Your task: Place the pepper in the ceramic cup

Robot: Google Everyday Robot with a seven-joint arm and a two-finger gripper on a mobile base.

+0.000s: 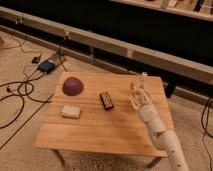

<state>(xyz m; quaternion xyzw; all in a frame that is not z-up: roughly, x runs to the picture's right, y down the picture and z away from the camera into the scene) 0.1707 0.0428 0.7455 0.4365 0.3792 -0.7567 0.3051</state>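
The gripper (139,98) is hovering over the bench's (100,132) right side, clamping the pepper (133,90); maroon bowl (73,85) and red-and-black block (106,100) are sitting leftward.

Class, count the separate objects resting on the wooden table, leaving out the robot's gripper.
4: maroon bowl back left, pale block front left, red-and-black block centre, ceramic cup back right. The gripper may hide more.

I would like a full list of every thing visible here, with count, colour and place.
table: one, light wood, centre.
dome-shaped bowl: one, maroon, table's far left.
block: one, red and black, flat, table's middle.
pale pad: one, beige, near left, in front of the bowl.
ceramic cup: one, whitish, far right, just beyond the pincer.
pepper: one, orange, at the pincer's tips.
cables and dark box: several, black, floor at left.
arm: one, white, right side.
pincer: one, white, over the table's right part.
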